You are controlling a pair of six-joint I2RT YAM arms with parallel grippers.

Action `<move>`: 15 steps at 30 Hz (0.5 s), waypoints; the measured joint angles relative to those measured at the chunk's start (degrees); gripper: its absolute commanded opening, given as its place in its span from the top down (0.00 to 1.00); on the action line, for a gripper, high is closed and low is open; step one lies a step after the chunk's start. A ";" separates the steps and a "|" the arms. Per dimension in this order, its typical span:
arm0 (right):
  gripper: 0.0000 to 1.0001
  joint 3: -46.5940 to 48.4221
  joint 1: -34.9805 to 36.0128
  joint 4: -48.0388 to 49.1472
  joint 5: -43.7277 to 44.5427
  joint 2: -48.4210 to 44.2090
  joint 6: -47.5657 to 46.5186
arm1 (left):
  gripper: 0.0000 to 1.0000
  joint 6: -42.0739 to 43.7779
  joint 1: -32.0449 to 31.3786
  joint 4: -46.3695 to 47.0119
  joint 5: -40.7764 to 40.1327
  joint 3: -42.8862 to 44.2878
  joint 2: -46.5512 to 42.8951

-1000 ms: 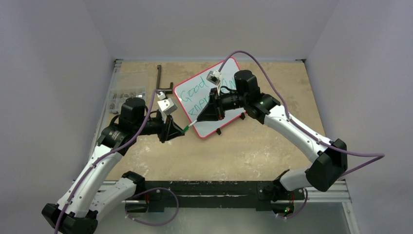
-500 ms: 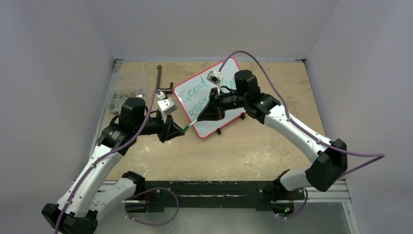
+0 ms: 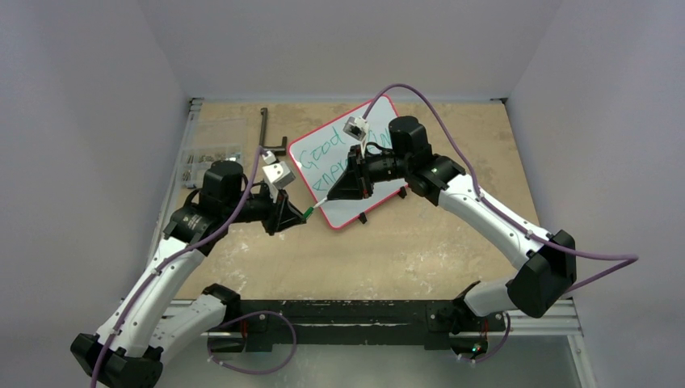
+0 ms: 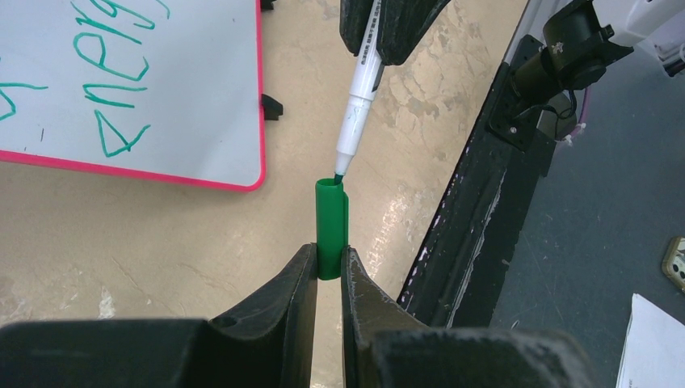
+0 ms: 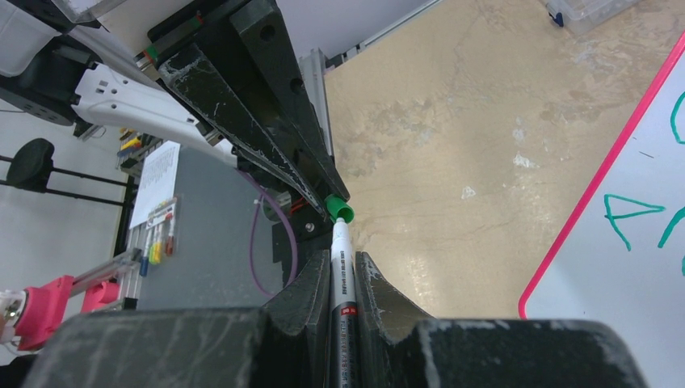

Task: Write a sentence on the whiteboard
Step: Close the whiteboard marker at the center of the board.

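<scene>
The whiteboard [image 3: 355, 190], white with a red frame, lies slanted at the back middle of the table. The sentence [image 3: 325, 160] is green handwriting in two slanted lines; "Good" and "energy" show, and my right arm hides the rest. My right gripper [image 3: 333, 194] is shut on a white marker [image 3: 321, 203], over the board's near left corner. My left gripper [image 3: 299, 216] is shut on the green cap [image 3: 308, 213]. In the left wrist view the marker [image 4: 362, 97] has its green tip at the mouth of the cap [image 4: 331, 218]. The right wrist view shows the marker [image 5: 342, 279] in line with the cap [image 5: 341, 210].
A black bar tool [image 3: 265, 129] and a clear box of small parts [image 3: 202, 162] lie at the back left. Two black clip feet [image 3: 363, 217] stick out from the board's near edge. A black rail [image 3: 363, 311] runs along the table's near edge.
The left arm has shifted a touch. Both grips and the marker's place at the cap are unchanged.
</scene>
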 measured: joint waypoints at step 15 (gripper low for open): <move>1.00 0.00 0.00 -0.39 -0.07 0.00 -0.24 | 1.00 0.00 -0.02 -0.02 0.33 0.00 0.63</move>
